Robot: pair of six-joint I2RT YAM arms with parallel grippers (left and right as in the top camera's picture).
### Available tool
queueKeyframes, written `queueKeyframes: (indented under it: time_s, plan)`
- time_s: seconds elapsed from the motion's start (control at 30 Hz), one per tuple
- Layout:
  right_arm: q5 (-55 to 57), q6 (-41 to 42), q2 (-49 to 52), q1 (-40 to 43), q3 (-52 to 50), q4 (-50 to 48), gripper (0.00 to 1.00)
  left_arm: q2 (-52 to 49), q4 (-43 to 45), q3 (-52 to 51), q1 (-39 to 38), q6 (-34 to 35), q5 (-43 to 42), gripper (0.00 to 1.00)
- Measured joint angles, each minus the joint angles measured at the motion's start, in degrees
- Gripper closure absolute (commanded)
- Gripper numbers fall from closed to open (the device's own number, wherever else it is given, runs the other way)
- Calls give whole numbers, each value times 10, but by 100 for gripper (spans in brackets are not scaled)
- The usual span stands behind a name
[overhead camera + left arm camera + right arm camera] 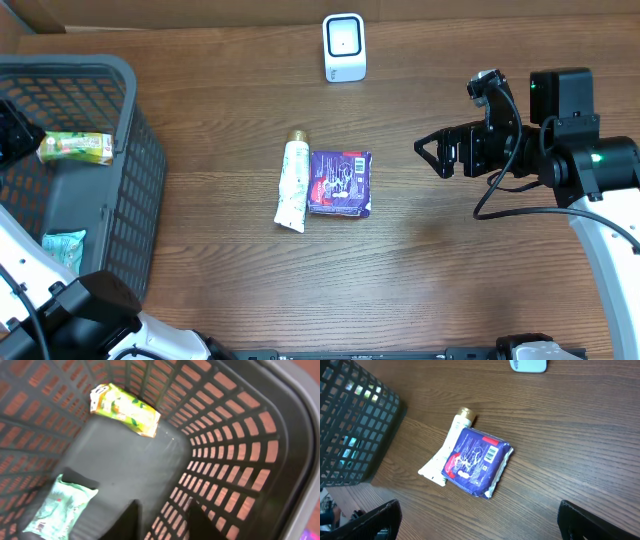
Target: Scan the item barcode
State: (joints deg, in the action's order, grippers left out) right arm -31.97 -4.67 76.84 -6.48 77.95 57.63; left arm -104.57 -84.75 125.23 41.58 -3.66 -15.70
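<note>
While the blue packet [476, 461] lies barcode-up on the worktop [450, 280], touching a white tube [292, 185] and apart from the white scanner [344, 47], right pincer [430, 153] hovers near it, wide open, empty; left pincer [164, 512], slightly parted, empty, hangs above the basket [140, 200], likely the bin for scanned goods.

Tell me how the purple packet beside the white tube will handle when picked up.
The flat purple foil packet has crimped, wrinkled edges, so it will probably flex rather than stay stiff. Its glossy film looks slippery. It lies flat against the white tube with the gold cap, so it should not roll, though pushing it may nudge the tube.
</note>
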Motion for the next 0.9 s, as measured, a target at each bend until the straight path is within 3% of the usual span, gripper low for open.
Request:
queueKeyframes:
  time_s: [0.07,0.33,0.6,0.67,0.7,0.73,0.9]
  plan:
    - [0,0,0,0,0,0,0,0,3,-18,0,2,0,51]
    - [0,0,0,0,-3,-4,0,0,72,-161,0,13,9,47]
    - [0,0,4,0,-4,-5,0,-1,193,-251,-19,48,73,34]
    - [0,0,10,0,-4,-5,0,-1,231,-271,-31,65,100,23]
    - [0,0,13,0,-4,-5,0,-1,252,-283,-37,73,112,7]
    - [0,0,16,0,-4,-5,0,-1,274,-294,-43,83,120,1]
    - [0,2,35,0,-4,-1,0,-1,407,-357,-75,113,124,0]
